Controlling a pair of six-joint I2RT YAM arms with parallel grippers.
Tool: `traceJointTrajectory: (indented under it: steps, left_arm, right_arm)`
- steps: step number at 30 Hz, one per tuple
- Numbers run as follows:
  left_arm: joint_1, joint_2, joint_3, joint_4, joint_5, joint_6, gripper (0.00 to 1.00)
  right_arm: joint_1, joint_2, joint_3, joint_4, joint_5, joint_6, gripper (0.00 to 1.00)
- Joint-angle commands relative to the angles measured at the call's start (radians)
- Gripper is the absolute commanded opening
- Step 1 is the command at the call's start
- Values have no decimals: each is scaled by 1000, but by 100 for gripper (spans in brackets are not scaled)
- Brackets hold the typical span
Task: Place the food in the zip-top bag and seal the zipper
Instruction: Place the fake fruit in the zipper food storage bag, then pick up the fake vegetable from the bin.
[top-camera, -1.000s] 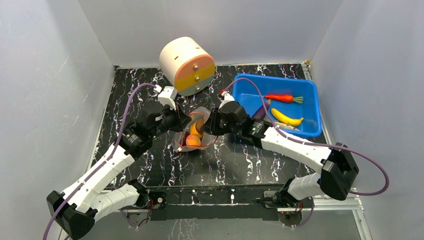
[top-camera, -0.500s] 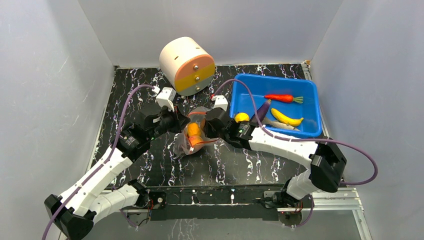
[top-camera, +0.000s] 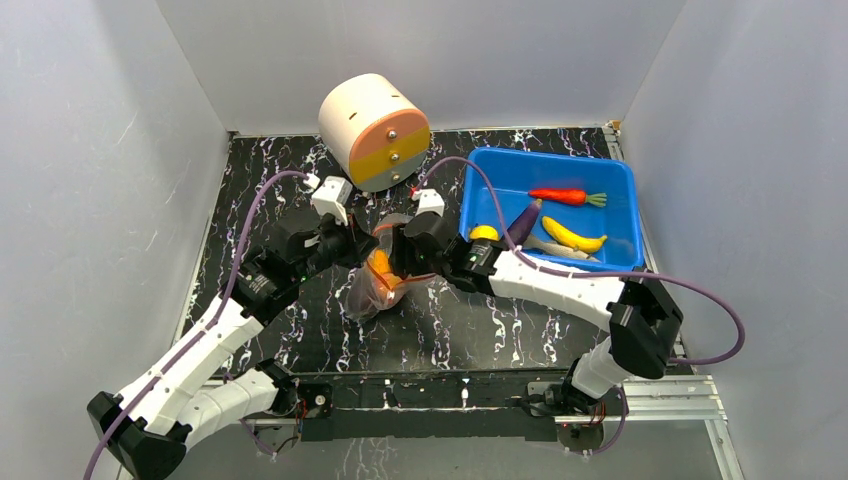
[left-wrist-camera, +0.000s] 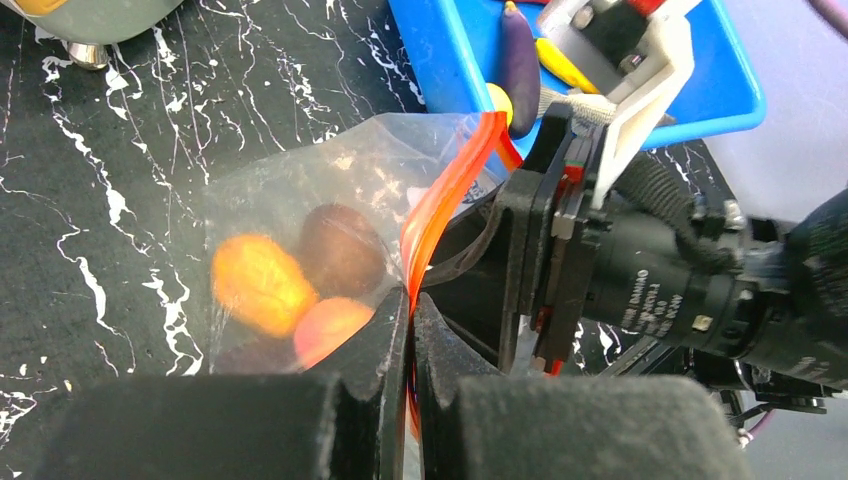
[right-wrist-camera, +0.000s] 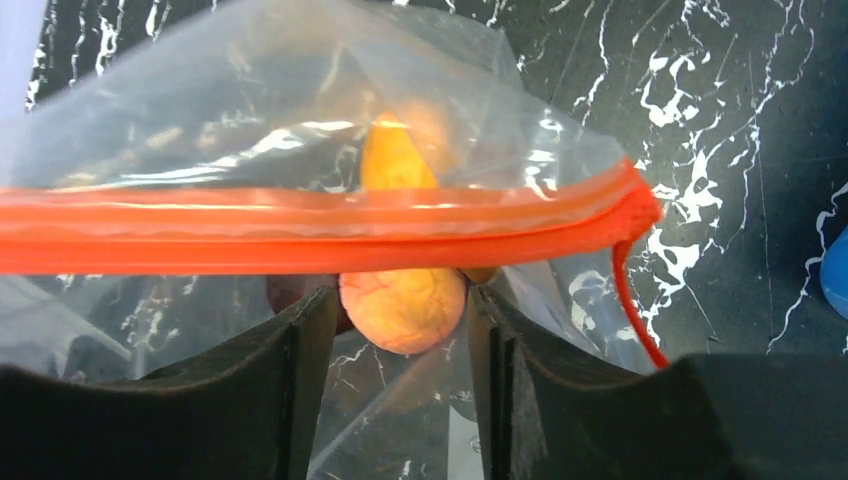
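Observation:
The clear zip-top bag (top-camera: 372, 297) lies mid-table between both grippers. Inside it are orange round pieces (left-wrist-camera: 262, 283) and a brown one (left-wrist-camera: 343, 247). My left gripper (top-camera: 358, 243) is shut on the red-orange zipper strip (left-wrist-camera: 450, 190) at the bag's mouth, seen close in the left wrist view (left-wrist-camera: 411, 300). My right gripper (top-camera: 398, 252) is open at the mouth from the right. In the right wrist view (right-wrist-camera: 400, 297) the strip (right-wrist-camera: 300, 230) crosses just past its fingertips, and an orange ball (right-wrist-camera: 402, 310) shows between them through the plastic. I see no pull tab.
A blue bin (top-camera: 600, 170) at the back right holds a carrot (top-camera: 560, 196), a banana (top-camera: 575, 237), a purple eggplant (top-camera: 522, 218) and a yellow round piece (top-camera: 484, 234). A cream-and-orange cylinder (top-camera: 375, 130) lies at the back, just behind the bag.
My right gripper has moved slightly left at the bag's mouth, uncovering the yellow piece in the bin. The left gripper still holds the strip; the bag has shifted slightly left.

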Motion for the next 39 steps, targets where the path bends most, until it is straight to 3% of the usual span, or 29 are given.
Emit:
traceJointTrajectory:
  steps: [1,8,18,28,35,39]
  left_arm:
    - [6,-27,-17,2,4,37,0]
    - [6,-23,-26,-28,-42,92,0]
    - [6,-52,-69,13,-11,204,0]
    - [6,-76,-125,50,5,287,0]
    - [6,-100,-156,43,4,306,0]
    - [6,-115,-160,46,6,310,0]
  right_arm:
    - [2,-57,100,-3,-12,-46,51]
    - [-3,-136,145,-70,-4,-140,59]
    - [-117,-201,164,-133,29,-216,55]
    - [-409,-238,100,-112,27,-192,52]
    - [-585,-181,26,-23,139,-111,51]
    - [-675,-132,19,28,214,-154,51]
